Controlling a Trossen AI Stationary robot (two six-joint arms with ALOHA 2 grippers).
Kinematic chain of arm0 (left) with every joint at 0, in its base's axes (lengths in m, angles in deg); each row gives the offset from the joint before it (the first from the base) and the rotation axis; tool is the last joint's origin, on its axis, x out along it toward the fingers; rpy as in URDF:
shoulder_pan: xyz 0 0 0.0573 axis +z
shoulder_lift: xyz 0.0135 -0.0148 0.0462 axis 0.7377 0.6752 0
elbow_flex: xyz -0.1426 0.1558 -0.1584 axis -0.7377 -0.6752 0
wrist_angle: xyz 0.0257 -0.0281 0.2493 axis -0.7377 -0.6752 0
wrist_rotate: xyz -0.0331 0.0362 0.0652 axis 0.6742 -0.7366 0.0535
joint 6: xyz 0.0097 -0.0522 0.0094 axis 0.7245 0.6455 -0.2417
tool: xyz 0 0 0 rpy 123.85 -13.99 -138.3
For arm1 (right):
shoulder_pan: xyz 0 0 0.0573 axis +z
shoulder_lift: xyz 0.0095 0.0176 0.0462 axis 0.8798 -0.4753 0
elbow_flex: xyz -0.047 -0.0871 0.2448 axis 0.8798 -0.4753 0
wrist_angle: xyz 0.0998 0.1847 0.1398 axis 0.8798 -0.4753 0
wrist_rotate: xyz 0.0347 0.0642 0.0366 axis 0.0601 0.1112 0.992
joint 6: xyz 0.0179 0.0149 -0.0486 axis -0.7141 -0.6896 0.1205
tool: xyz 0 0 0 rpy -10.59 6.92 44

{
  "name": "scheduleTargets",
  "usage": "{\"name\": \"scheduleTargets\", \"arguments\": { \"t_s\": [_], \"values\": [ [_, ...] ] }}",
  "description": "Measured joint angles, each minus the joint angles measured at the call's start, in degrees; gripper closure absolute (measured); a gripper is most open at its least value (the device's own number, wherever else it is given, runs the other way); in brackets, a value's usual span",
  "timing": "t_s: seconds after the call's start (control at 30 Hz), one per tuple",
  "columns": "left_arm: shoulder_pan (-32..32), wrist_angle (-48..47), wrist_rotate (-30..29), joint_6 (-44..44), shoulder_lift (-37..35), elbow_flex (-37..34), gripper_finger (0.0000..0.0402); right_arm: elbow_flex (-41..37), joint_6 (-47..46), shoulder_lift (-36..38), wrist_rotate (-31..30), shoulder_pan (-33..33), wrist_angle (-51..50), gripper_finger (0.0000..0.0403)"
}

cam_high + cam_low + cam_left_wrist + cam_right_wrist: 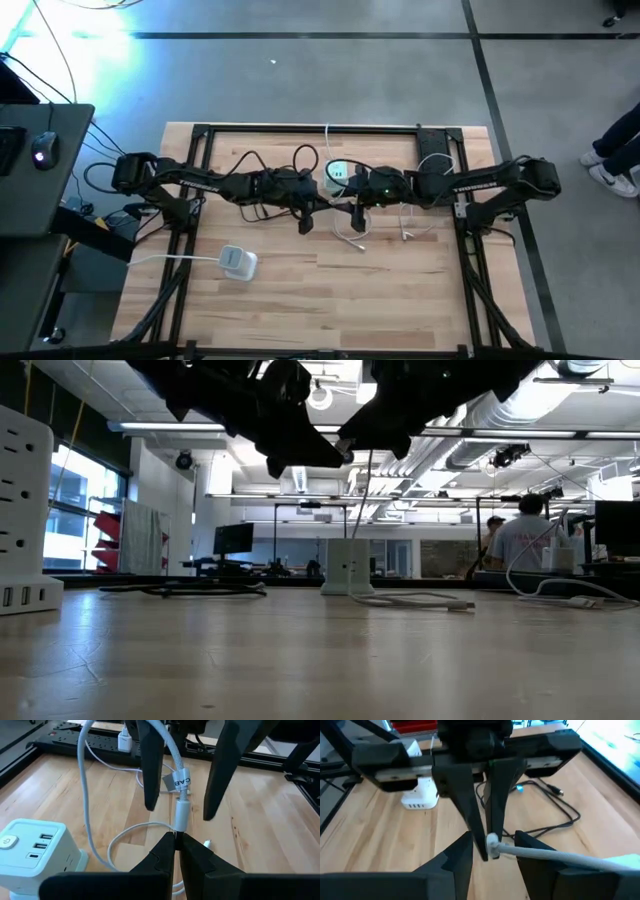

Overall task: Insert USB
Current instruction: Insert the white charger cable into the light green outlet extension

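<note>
White cable plug (181, 815) hangs mid-table, pinched in your closed left gripper (176, 840), right gripper (492, 847) fingers apart around it; charger cube (35, 845) at nine o'clock awaits insertion.

Wood table (400, 300): 2 power cubes (238, 262) (338, 175), white cables (350, 238).

Grey concrete floor (300, 80), dark desk (40, 170), bright window (75, 510), ceiling ducts (480, 430), seated person (525, 535)
</note>
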Motion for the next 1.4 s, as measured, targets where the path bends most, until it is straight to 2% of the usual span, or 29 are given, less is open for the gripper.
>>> {"name": "scheduleTargets", "arguments": {
  "t_s": [0.13, 0.37, 0.53, 0.7, 0.8, 0.9, 1.0, 1.13, 1.27, 1.33, 1.4],
  "values": [
    [0.02, -0.04, 0.0, 0.0, 0.0, 0.0, 0.0401, 0.0, 0.0, 0.02, -0.04, 0.02, -0.52, 0.0313],
    [0.07, -0.22, 0.02, 0.03, 0.04, 0.0, 0.0402, 0.0, 0.68, 0.04, -0.07, 0.02, -0.74, 0.0393],
    [0.07, -0.75, -0.39, -0.7, 0.04, 0.0, 0.0398, 0.15, -1.45, 0.04, -2.93, -0.02, -1.72, 0.0399],
    [-0.43, -8.3, -7.06, -1.02, -0.03, 0.07, 0.0384, 5.99, -6.68, 0.07, -11.34, -2.33, -14.05, 0.0401],
    [-1.66, -16.09, -14.06, -0.06, 0.08, 0.0, 0.0379, 9.72, -10.81, 0.09, -14.05, -4.89, -22.0, 0.0402],
    [-4.01, -24.7, -24.81, 4.1, 0.04, 0.02, 0.0379, 13.0, -16.61, -0.64, -12.64, -7.86, -27.94, 0.0402],
    [-8.4, -34.73, -36.57, 11.95, 0.04, 0.0, 0.0382, 16.16, -22.08, -3.19, -9.91, -10.92, -32.77, 0.0402],
    [-16.67, -47.83, -55.61, 26.08, 0.04, -0.79, 0.0389, 21.04, -25.21, -9.65, -7.41, -13.6, -37.31, 0.0403],
    [-24.41, -51.16, -70.8, 41.31, 0.01, -5.44, 0.0392, 27.77, -27.96, -16.84, -5.75, -15.1, -43.78, 0.0403],
    [-26.8, -50.89, -74.9, 47.44, 0.0, -7.99, 0.0392, 30.85, -30.31, -19.86, -5.45, -15.22, -47.39, 0.0403],
    [-28.59, -51.07, -76.14, 53.33, 0.01, -10.46, 0.0392, 33.45, -33.12, -22.1, -5.43, -15.19, -50.05, 0.0403]
  ]
}}
